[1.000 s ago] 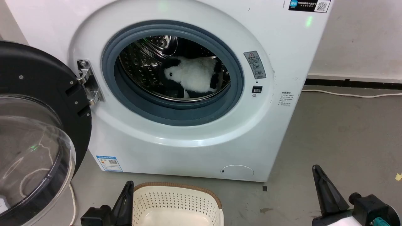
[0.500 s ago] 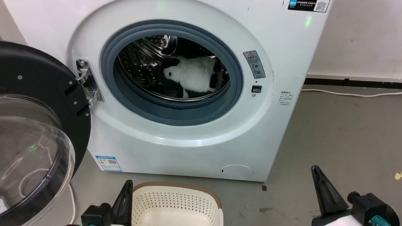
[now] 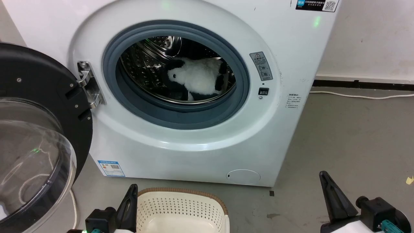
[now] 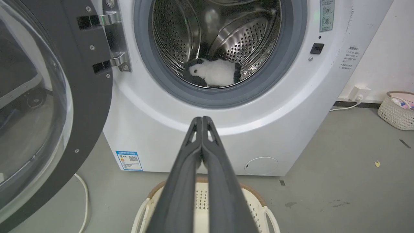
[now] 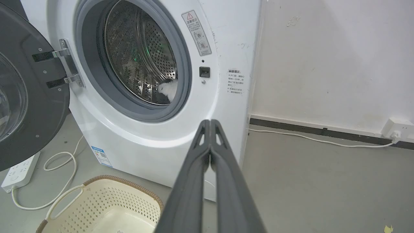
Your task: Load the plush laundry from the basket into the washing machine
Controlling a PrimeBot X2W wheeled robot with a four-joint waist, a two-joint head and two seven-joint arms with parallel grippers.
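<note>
Both grippers have closed the last bit over the past second: left gripper (image 4: 202, 118) and right gripper (image 5: 210, 121) now have fingers pressed together, holding nothing, parked low by the basket (image 3: 181, 207), no toy seen in it. Plush laundry (image 3: 197, 79) lies inside the drum (image 3: 145, 68) of the washing machine (image 3: 181, 152), door (image 3: 38, 81) swung open; loading looks done. Writing: black QR label (image 3: 317, 5) top right, warning sticker (image 3: 261, 66) right of the drum, blue label (image 3: 111, 168) low left, all too small to read.

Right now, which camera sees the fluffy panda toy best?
The head view: the panda toy lies in the washing machine, face and body biggest and clear. The left wrist view shows it whole but smaller. The right wrist view catches just a white edge.
</note>
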